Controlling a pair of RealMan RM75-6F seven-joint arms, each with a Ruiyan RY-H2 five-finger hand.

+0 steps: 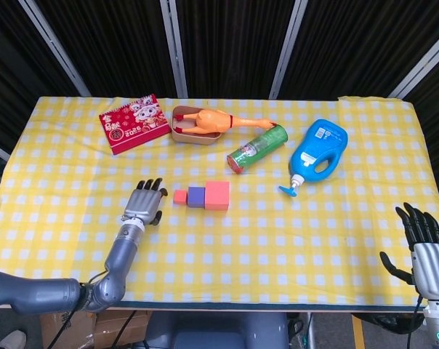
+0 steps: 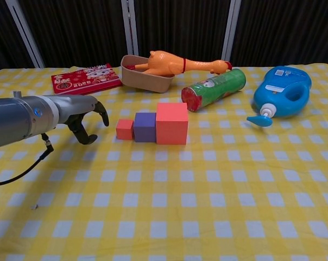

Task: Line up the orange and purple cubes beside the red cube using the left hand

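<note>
- The right hand [image 1: 426,251] hung at the desk's near right edge, fingers spread and holding nothing.
- The left hand [image 1: 145,203] hovered over the desk [image 1: 74,189], fingers apart and loosely curled, empty, near the orange cube [image 1: 180,196] but not touching it.
- The orange cube, purple cube [image 1: 196,196] and red cube [image 1: 217,195] sat in one row, touching side by side.
- Further back lay a green can [image 1: 257,147], a blue bottle [image 1: 319,154] and a rubber chicken [image 1: 212,121].

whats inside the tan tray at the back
A rubber chicken lies in the tan tray, its neck and head sticking out over the right rim. The tray floor beneath it is hidden.
</note>
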